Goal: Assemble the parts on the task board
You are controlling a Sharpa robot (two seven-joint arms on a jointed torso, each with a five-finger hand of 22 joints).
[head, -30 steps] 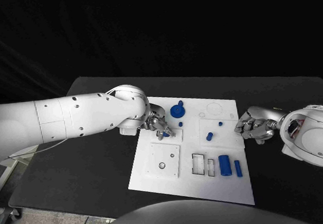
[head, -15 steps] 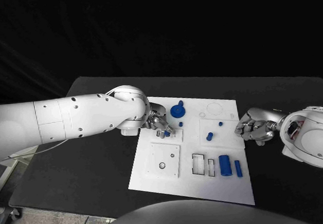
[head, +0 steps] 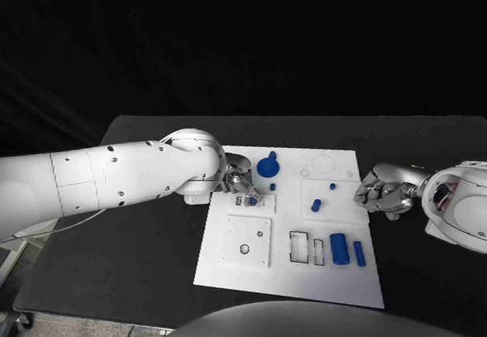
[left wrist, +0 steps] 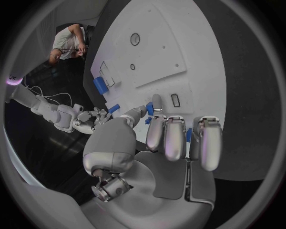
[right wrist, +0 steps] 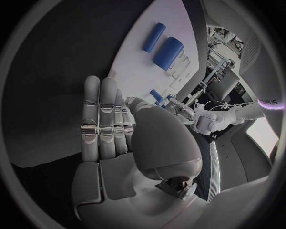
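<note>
The left hand (head: 238, 183) pinches a small blue peg (left wrist: 149, 108) between thumb and a fingertip, over the slots at the upper-left part of the board (head: 262, 268). Against the frame a second ago it has shifted slightly up the board toward the round blue knob (head: 267, 167), and the peg now sits close above a small slot (left wrist: 174, 99); half a second ago it was nearly where it is now. I judge that it is lining the peg up for insertion, not yet seated.

The right hand (head: 384, 190) hovers at the board's right edge, fingers curled and together, holding nothing, much as before. Near the board's lower right, the blue cylinder (head: 339, 248) and bar (head: 360, 253) lie unmoved.
</note>
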